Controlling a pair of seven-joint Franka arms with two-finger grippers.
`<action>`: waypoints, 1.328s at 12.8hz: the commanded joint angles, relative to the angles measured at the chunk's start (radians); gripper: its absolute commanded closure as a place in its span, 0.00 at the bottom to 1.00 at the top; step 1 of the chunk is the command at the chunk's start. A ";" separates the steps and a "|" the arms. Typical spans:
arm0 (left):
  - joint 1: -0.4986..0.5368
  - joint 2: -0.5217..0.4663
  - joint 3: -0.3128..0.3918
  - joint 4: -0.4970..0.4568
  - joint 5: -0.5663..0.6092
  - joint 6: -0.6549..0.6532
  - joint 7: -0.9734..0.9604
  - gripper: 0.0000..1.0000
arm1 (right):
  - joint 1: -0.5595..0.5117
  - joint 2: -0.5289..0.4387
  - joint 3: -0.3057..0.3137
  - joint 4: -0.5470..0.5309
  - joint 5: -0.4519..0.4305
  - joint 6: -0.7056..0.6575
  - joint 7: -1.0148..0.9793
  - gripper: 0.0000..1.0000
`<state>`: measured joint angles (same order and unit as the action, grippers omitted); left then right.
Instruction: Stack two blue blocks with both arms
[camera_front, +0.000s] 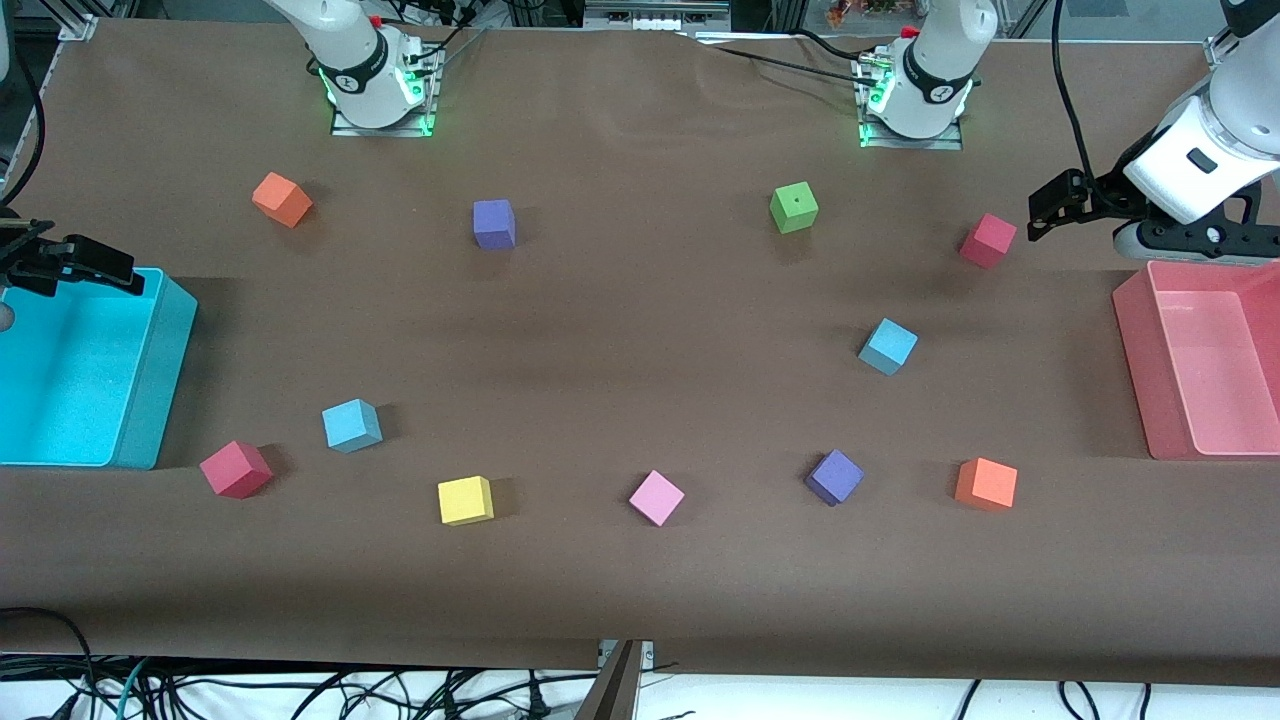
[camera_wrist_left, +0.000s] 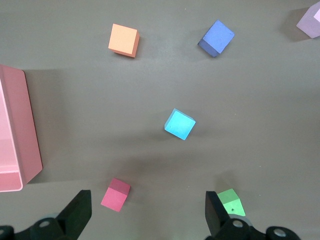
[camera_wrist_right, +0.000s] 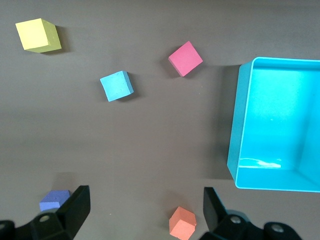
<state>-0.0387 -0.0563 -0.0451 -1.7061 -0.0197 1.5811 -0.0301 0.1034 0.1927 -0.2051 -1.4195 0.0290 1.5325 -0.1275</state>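
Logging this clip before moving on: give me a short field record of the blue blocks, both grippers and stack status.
blue block A: on table, toward left arm's end
blue block B: on table, toward right arm's end, beside red block
left gripper: open, empty, beside pink bin
right gripper: open, empty, over turquoise bin
stack: not started, blocks apart

A turquoise bin (camera_front: 150, 380) sits at the right arm's end of the brown table (camera_front: 640, 600), a pink bin (camera_front: 1140, 370) at the left arm's end. Nearest the front camera lie a red cube (camera_front: 235, 469), a yellow cube (camera_front: 465, 500), a pink cube (camera_front: 656, 497), a purple cube (camera_front: 834, 476) and an orange cube (camera_front: 986, 484). Farther off lie another orange (camera_front: 282, 199), another purple (camera_front: 494, 224), a green cube (camera_front: 794, 207) (dark dot on top) and another red (camera_front: 988, 240).
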 joint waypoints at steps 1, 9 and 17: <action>-0.009 0.001 -0.001 0.016 0.032 -0.016 -0.013 0.00 | -0.017 0.010 0.016 0.025 -0.003 -0.009 0.003 0.00; -0.009 0.003 -0.004 0.029 0.030 -0.038 -0.022 0.00 | -0.021 0.011 0.016 0.025 -0.003 -0.008 0.002 0.00; -0.009 0.007 -0.002 0.032 0.032 -0.038 -0.022 0.00 | -0.021 0.011 0.016 0.025 -0.008 -0.006 0.003 0.00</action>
<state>-0.0391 -0.0563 -0.0475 -1.6982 -0.0194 1.5654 -0.0356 0.1000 0.1929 -0.2051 -1.4195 0.0290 1.5326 -0.1274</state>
